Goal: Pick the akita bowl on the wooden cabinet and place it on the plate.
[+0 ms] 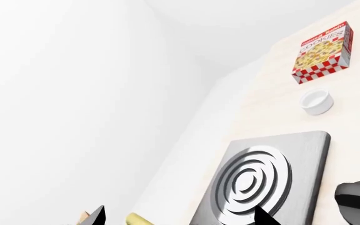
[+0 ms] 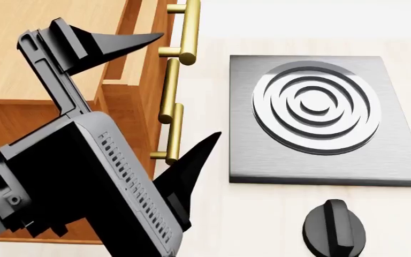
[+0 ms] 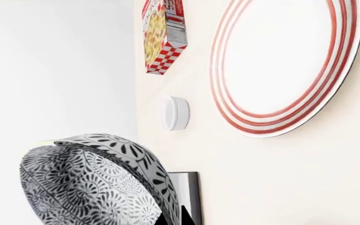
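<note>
The akita bowl [image 3: 92, 183], white with a dense black pattern, fills the near part of the right wrist view, tilted on its side. My right gripper [image 3: 175, 216] is shut on its rim; only the dark fingertips [image 3: 183, 215] show. The plate [image 3: 286, 61], white with red rings, lies on the pale counter beyond the bowl. The wooden cabinet [image 2: 41, 64] stands at the left of the head view with brass handles [image 2: 184, 32]. My left gripper [image 2: 188, 85] hangs open beside the handles, holding nothing; its tips also show in the left wrist view [image 1: 178, 214].
A dark square stove [image 2: 320, 118] with a ringed burner lies on the counter right of the cabinet, with a black knob [image 2: 334, 227] in front of it. A cookie box [image 3: 161, 33] and a small white cup [image 3: 175, 113] stand beyond the stove, near the plate.
</note>
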Controlling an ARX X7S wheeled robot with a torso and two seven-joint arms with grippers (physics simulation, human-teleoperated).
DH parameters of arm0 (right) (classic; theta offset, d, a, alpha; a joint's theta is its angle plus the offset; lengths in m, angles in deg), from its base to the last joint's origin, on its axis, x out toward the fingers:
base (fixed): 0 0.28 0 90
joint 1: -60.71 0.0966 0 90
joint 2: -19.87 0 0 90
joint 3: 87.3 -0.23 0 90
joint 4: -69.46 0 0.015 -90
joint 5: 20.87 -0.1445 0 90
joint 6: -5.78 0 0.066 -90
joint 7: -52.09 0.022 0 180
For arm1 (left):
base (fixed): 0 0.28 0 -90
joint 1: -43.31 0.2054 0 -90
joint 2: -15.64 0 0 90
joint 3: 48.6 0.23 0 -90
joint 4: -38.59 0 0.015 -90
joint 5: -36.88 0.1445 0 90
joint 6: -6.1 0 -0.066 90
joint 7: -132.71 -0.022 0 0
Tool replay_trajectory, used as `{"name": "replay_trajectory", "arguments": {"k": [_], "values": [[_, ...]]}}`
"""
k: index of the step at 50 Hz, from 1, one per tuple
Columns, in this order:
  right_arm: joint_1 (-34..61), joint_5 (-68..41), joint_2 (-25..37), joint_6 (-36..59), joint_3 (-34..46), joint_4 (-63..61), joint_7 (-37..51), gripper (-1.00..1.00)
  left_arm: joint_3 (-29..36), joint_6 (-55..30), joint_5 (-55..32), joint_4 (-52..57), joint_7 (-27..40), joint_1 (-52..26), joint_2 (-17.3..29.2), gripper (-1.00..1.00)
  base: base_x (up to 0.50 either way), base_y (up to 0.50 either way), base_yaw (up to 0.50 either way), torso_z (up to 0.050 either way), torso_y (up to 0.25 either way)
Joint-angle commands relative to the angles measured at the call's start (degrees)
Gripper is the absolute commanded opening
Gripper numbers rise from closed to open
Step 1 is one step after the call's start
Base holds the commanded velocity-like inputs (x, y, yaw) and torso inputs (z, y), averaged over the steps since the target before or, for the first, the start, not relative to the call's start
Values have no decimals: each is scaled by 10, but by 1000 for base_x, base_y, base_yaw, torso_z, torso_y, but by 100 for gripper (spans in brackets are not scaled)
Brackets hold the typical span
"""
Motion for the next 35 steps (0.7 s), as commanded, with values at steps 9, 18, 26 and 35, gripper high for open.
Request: {"name": "replay_trajectory", "arguments": {"k": [9, 18, 26, 35], "values": [[73, 41, 53, 17, 20, 40, 61, -100, 8, 17, 5, -8, 1, 8, 5, 100, 0, 0, 0, 1, 0], [82, 45, 68, 20, 17, 56, 77, -100, 6, 16, 3, -8, 3, 9, 7, 100, 0, 0, 0, 0, 1], [86, 45, 83, 21, 7, 69, 93, -100, 6, 16, 1, -10, 4, 7, 6, 100, 0, 0, 0, 0, 0], [94, 45, 94, 22, 4, 91, 104, -100, 9, 18, 2, -11, 6, 8, 7, 100, 0, 0, 0, 0, 0]]}}
